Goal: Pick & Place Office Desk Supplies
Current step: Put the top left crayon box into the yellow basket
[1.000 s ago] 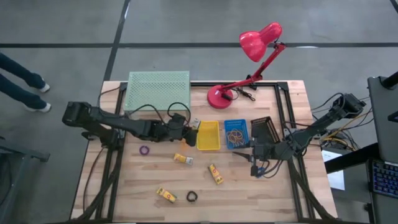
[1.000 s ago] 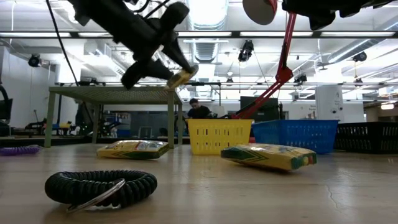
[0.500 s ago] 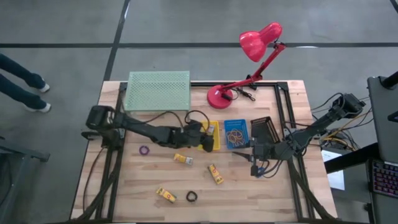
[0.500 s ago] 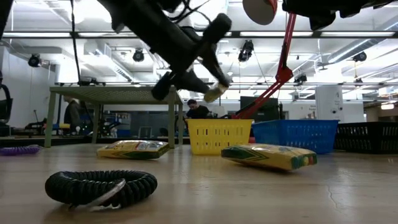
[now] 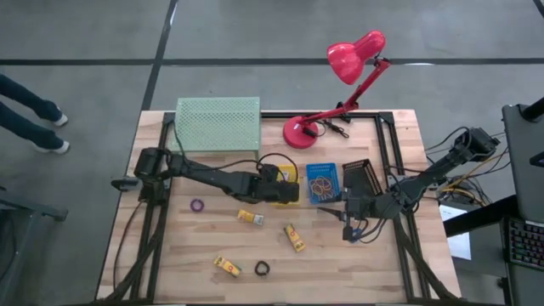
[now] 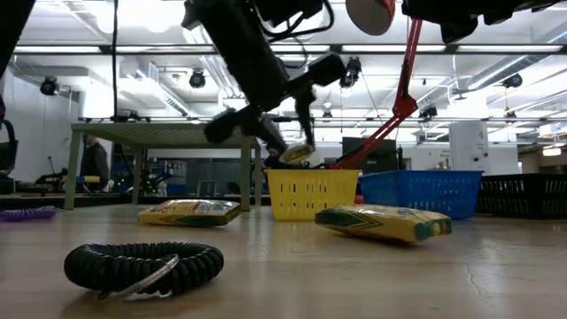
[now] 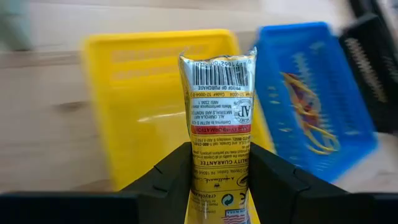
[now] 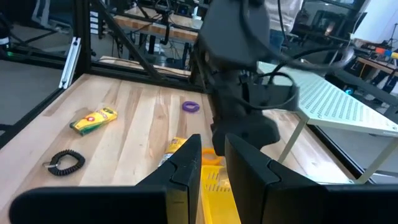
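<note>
The left gripper (image 5: 289, 181) hangs over the yellow bin (image 7: 124, 74), its fingers (image 7: 174, 171) clamped on a yellow crayon packet (image 7: 219, 118). The packet lies roughly level between the fingers, barcode end toward the back, raised above the bin. In the low view the packet (image 6: 297, 154) sits just above the bin's rim (image 6: 312, 173). The blue bin (image 5: 323, 183) stands just beside the yellow one and holds rubber bands (image 7: 308, 112). A black bin (image 5: 361, 177) stands next to the blue bin.

The right gripper (image 5: 346, 223) waits near the black bin, its fingers (image 8: 186, 171) narrowly parted and holding nothing.

Three more yellow packets (image 5: 250, 218) (image 5: 295, 237) (image 5: 227, 266) lie on the wooden table (image 5: 382, 263). A purple ring (image 5: 197, 206) and a black coiled ring (image 5: 262, 269) also lie there.
</note>
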Robot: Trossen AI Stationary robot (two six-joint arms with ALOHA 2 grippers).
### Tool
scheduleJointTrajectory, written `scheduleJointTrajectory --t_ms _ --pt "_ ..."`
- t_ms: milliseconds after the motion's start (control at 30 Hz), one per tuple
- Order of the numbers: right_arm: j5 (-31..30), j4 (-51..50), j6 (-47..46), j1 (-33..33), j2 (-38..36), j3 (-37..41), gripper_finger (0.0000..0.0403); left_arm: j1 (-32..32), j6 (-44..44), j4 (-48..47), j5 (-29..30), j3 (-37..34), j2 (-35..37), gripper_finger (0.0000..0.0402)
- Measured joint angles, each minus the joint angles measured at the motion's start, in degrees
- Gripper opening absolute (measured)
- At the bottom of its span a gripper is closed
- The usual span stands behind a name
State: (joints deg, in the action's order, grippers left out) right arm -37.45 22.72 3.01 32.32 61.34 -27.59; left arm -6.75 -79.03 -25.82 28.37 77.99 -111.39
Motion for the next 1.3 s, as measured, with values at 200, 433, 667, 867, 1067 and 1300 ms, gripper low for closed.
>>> scheduleJointTrajectory --t_ms 200,433,667,867,1067,1300 --pt "0.0 -0.02 0.0 0.02 0.0 0.0 0.0068 1.47 -3.53 0.48 0.58 -1.08 0.0 0.0144" --pt "0.0 0.02 0.0 0.02 0.0 0.0 0.0068 2.48 -3.46 -0.31 -1.91 -1.5 -0.86 0.0144" --pt "0.0 0.05 0.0 0.0 0.0 0.0 0.0068 2.61 -3.31 0.03 -3.55 -1.46 -2.45 0.0144" --pt "0.0 0.11 0.0 0.02 0.0 0.0 0.0068 2.61 -2.91 0.13 -4.11 -1.46 -2.45 0.0144" --pt "-0.01 0.13 0.0 0.01 0.0 0.0 0.0068 2.61 -2.37 0.24 -5.56 -1.43 -2.45 0.0146" --pt "0.0 0.13 0.0 0.02 -0.02 0.0 0.0068 2.63 -2.23 -0.09 -5.5 -1.43 -2.44 0.0183"
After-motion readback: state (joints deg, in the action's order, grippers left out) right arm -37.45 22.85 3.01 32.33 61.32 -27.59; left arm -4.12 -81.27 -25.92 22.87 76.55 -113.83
